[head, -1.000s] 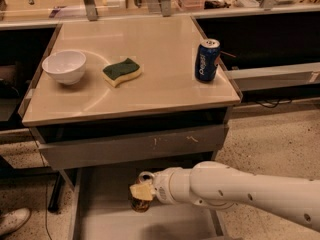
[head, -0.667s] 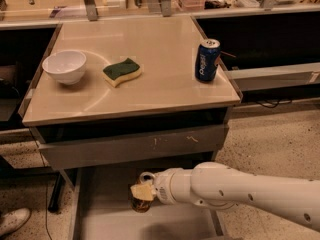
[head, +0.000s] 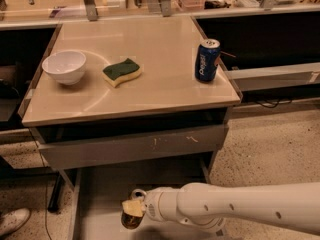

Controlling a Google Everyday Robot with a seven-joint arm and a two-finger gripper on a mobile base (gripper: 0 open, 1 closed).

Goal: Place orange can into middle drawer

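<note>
The can (head: 131, 220) hangs at the bottom of the frame, left of centre, over the floor of the pulled-out drawer (head: 102, 199), and I cannot tell whether its base touches down. The step in hand looks like the placing itself: the next move calls for settling the can upright on the floor, then letting go and lifting clear of the scratched drawer front (head: 135, 148) above. The gripper (head: 132, 212) is closed around the can's middle
</note>
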